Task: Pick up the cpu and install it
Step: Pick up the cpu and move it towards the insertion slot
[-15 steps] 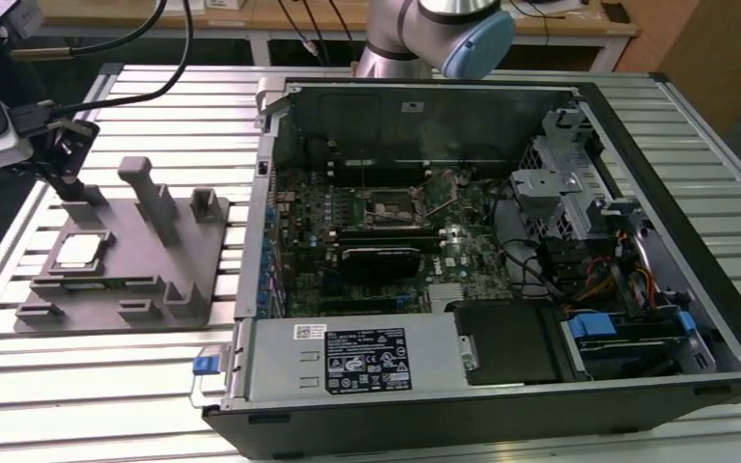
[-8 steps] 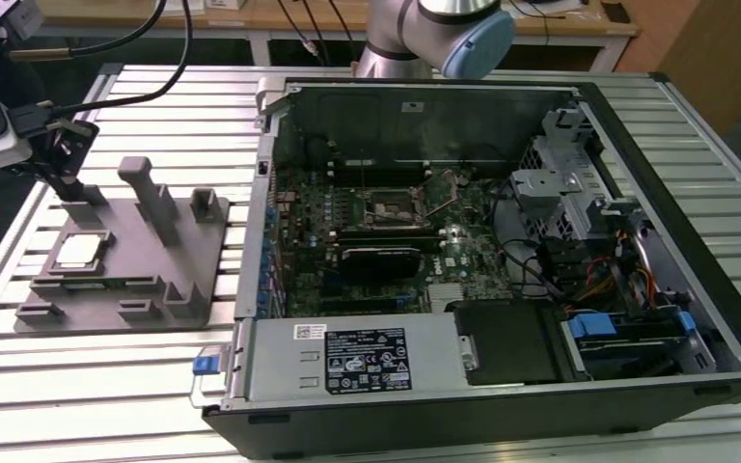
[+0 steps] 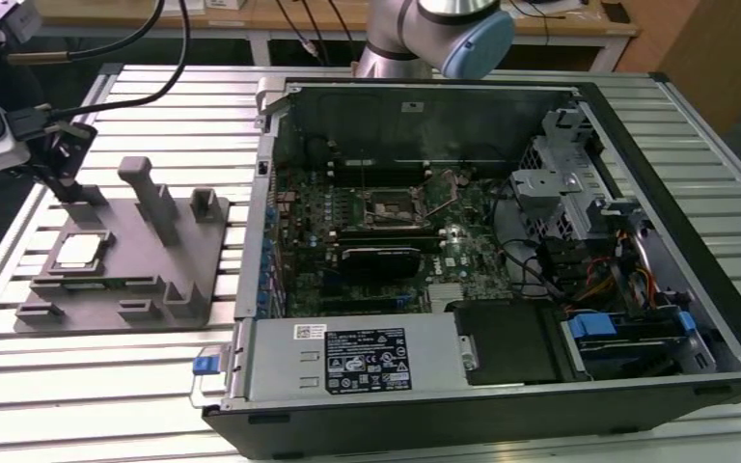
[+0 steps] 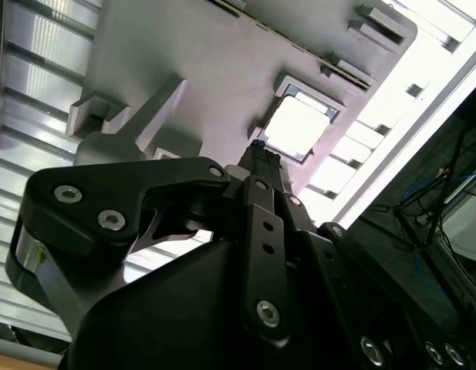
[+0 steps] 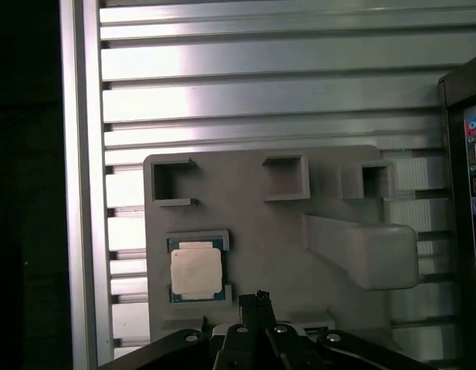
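Silvery metal catches my eye first: the cpu (image 3: 77, 253) lies flat in its square pocket on the grey fixture (image 3: 151, 280), on the exterior view's left, well apart from the open computer case (image 3: 500, 241) and the bare socket (image 3: 397, 204) on its board. Nothing has been lifted yet.

The gripper (image 3: 68, 178) hangs over the fixture's far edge, near one of the upright posts (image 3: 151, 198) and clear of the chip. In the first wrist view the gripper (image 5: 257, 299) points down at bare fixture just beside the cpu (image 5: 196, 270), not over it. Its fingers look pressed together with nothing between them, though from this angle I would not swear to it.

For a clean pick I judge the tool needs to be centred over the chip and spread wider than it. The pads should then meet the thin dark rim on two opposite sides, square to the pocket walls, so the chip comes out level and does not catch.

As for the pose, the arm reaches from its base (image 3: 428, 34) behind the case out across the slatted table (image 3: 113, 386), wrist bent so the tool aims roughly straight down.
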Robot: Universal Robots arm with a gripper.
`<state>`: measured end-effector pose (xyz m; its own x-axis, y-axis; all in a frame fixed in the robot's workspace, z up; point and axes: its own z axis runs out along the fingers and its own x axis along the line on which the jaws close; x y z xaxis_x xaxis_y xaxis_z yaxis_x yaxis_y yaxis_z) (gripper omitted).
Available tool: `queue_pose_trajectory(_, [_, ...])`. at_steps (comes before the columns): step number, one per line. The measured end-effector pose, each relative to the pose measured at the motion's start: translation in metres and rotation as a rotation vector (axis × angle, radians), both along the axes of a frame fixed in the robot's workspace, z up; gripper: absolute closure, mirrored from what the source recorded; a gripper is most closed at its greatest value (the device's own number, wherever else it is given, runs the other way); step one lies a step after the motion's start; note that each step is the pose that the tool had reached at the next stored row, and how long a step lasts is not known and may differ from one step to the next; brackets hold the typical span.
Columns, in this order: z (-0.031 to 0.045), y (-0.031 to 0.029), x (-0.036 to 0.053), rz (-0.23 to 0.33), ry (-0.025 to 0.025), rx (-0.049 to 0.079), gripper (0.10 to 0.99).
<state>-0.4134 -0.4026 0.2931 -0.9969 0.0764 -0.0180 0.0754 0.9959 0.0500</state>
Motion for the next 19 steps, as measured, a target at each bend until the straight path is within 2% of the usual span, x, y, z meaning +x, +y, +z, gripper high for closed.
queue_pose_trajectory(4, [-0.0063,-0.0007,-0.0046,0.000,0.0011,0.000,0.980])
queue_pose_trajectory(11, [-0.0189,-0.0034,-0.0108,0.000,0.0092,0.000,0.980])
queue_pose_trajectory(19, [-0.0335,-0.0053,-0.0236,0.000,0.0163,0.000,0.980])
